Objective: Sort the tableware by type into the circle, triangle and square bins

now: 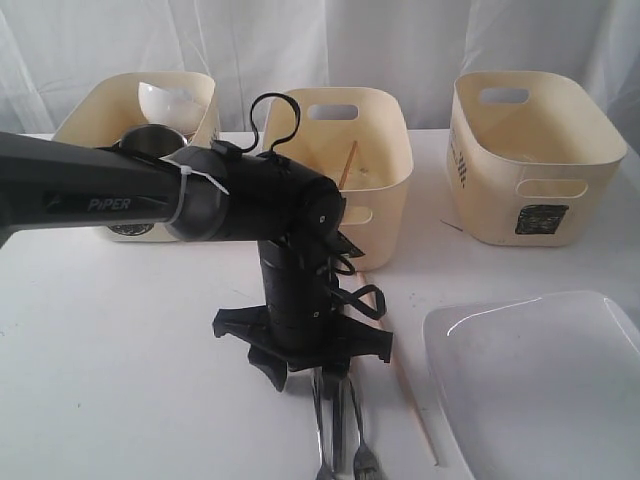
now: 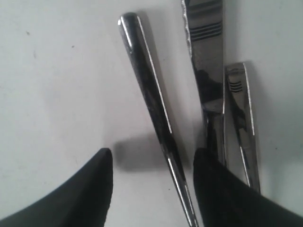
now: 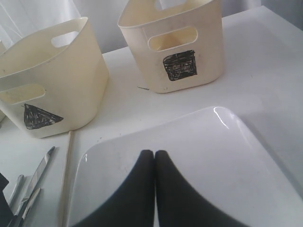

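Note:
Steel cutlery (image 1: 336,425) lies on the table near the front edge, under my left gripper (image 1: 334,385). In the left wrist view the left gripper (image 2: 152,158) is open, with one slim steel handle (image 2: 150,101) lying between its fingers (image 2: 92,191); a knife (image 2: 208,52) and another handle (image 2: 241,118) lie beside it. My right gripper (image 3: 155,154) is shut and empty above the large white plate (image 3: 203,156), which sits at the front right (image 1: 535,380). One wooden chopstick (image 1: 415,410) lies by the cutlery, another (image 1: 348,163) stands in the triangle bin (image 1: 345,150).
The left bin (image 1: 100,110) holds a small white bowl (image 1: 168,100) and a steel mug (image 1: 150,140). The square bin (image 1: 530,150) stands at the back right. The triangle mark (image 3: 40,117) and square mark (image 3: 179,65) face the right wrist camera.

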